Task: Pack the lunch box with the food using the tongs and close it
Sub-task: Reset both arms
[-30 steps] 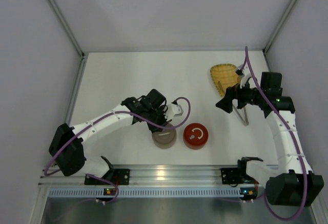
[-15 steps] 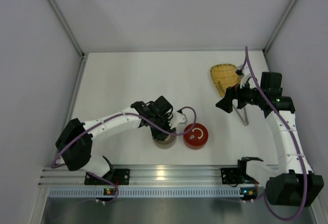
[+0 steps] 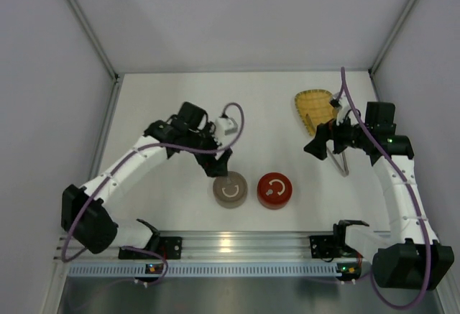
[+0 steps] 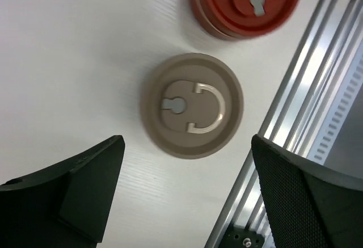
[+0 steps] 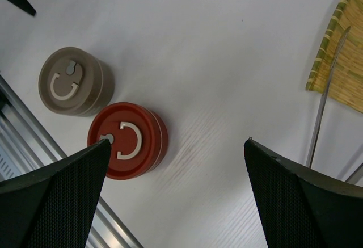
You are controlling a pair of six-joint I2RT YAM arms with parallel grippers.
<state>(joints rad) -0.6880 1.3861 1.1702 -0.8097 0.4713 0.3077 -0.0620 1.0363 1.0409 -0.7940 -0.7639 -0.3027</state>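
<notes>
Lid marking: a pale C-shaped loop on both the tan tin [image 3: 230, 190] and the red tin [image 3: 274, 190], side by side near the front edge of the counter [image 3: 180, 98].

Left tool [image 3: 221, 164] has its jaws apart, hanging over the tan tin and clear of it. Right tool [image 3: 315, 145] has its jaws wide, gripping nothing.

The right wrist view shows one arm of the tongs [image 5: 323, 112] lying on the edge of the woven tray [image 5: 340, 66]. Long axis runs from tray to counter front.

Robot lab, white-walled enclosure [image 3: 237, 19], aluminium rail [image 3: 237, 241]

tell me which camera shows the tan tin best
Left wrist: the tan tin sits large and central, its lid and curved handle clear. Right wrist shows it smaller, at the left, with some side wall. Top external shows it tiny, beside the red tin.
</notes>
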